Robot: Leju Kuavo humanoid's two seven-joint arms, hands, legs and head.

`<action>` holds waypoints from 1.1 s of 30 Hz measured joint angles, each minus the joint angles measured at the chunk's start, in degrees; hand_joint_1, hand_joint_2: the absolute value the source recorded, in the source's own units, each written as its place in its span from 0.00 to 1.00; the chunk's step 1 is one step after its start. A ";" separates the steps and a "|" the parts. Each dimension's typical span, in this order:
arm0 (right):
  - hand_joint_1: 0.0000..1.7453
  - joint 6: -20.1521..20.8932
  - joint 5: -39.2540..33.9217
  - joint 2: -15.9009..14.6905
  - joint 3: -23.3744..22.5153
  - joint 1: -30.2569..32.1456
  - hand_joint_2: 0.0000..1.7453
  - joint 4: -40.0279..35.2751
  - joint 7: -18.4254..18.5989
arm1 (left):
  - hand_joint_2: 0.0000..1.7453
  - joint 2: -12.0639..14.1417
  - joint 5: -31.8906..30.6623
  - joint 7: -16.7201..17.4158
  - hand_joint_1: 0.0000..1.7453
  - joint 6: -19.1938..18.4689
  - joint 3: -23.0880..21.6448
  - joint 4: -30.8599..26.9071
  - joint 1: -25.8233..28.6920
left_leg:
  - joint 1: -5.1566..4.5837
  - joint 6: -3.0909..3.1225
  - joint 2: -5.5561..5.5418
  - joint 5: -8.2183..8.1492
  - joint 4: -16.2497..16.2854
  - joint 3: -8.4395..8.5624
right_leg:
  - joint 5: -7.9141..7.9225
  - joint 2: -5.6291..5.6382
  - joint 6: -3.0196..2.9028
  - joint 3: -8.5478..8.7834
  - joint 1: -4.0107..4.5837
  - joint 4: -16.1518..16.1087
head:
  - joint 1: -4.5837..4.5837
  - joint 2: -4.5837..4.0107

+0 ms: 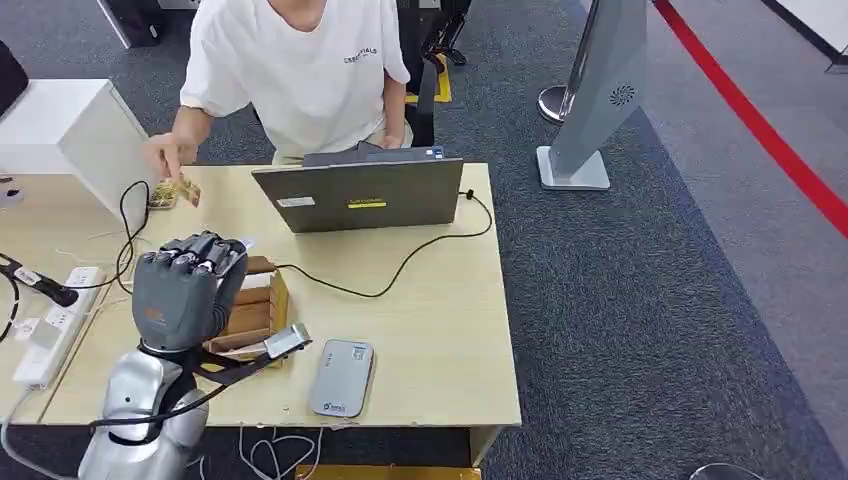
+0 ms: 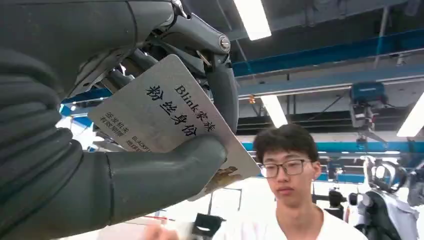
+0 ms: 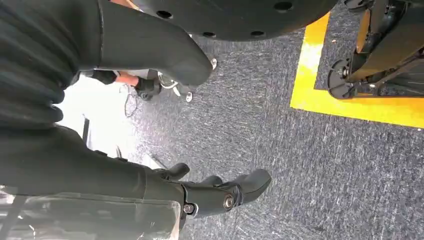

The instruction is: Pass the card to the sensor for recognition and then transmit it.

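Left hand: the left hand [image 1: 188, 285] is raised above the near left part of the desk [image 1: 440, 330], back of the hand toward the head camera, pinching the card [image 2: 170, 107] between the thumb and the darker fingers [image 2: 222, 90]
Card: silver-grey with printed writing, held at a slant in the left hand; in the head view the hand hides nearly all of it
Sensor: a flat grey card reader [image 1: 342, 377] lies on the desk near its front edge, well apart from the card
Right hand: the right hand [image 3: 150, 125] hangs over grey carpet, thumb and fingers apart, holding nothing
Wooden box: a wooden box [image 1: 255, 305] sits on the desk behind the left hand
Laptop: an open laptop [image 1: 360, 193] stands at the far side, cable trailing
Person: a person in a white T-shirt [image 1: 300, 60] leans over the far edge, one hand [image 1: 165, 155] holding a small item
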 joint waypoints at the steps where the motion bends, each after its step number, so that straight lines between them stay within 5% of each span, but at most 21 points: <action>1: 0.00 -0.04 -0.02 0.02 0.04 0.00 1.00 0.00 -0.13 | 1.00 0.17 -0.31 0.50 1.00 0.00 -1.05 -0.11 0.30 | 0.00 0.01 0.00 0.01 0.00 -0.01 | 0.00 -0.01 0.00 0.00 0.00 0.00 | -0.02 0.00; 7: 0.00 -0.13 0.00 0.04 0.52 0.00 1.00 0.00 -0.59 | 1.00 0.26 -1.64 3.25 1.00 -0.04 -5.11 0.37 0.73 | -0.01 0.01 -0.03 0.02 0.01 -0.04 | 0.06 -0.01 0.08 0.00 -0.01 0.00 | 0.00 0.00; 17: 0.00 -0.11 0.11 0.17 1.38 0.01 1.00 0.00 0.26 | 1.00 0.11 -5.77 5.93 1.00 -0.07 -8.30 9.03 0.37 | -0.01 0.01 -0.01 0.03 0.01 -0.04 | 0.08 0.01 0.11 -0.05 -0.01 0.00 | -0.02 0.00; 33: 0.00 -0.13 -0.04 0.31 2.47 -0.03 1.00 0.00 -0.37 | 1.00 -2.16 -8.94 3.32 1.00 -0.02 -10.97 19.10 2.05 | -0.01 0.03 -0.02 0.04 0.01 -0.11 | 0.09 0.00 0.12 -0.07 -0.02 0.00 | 0.00 0.00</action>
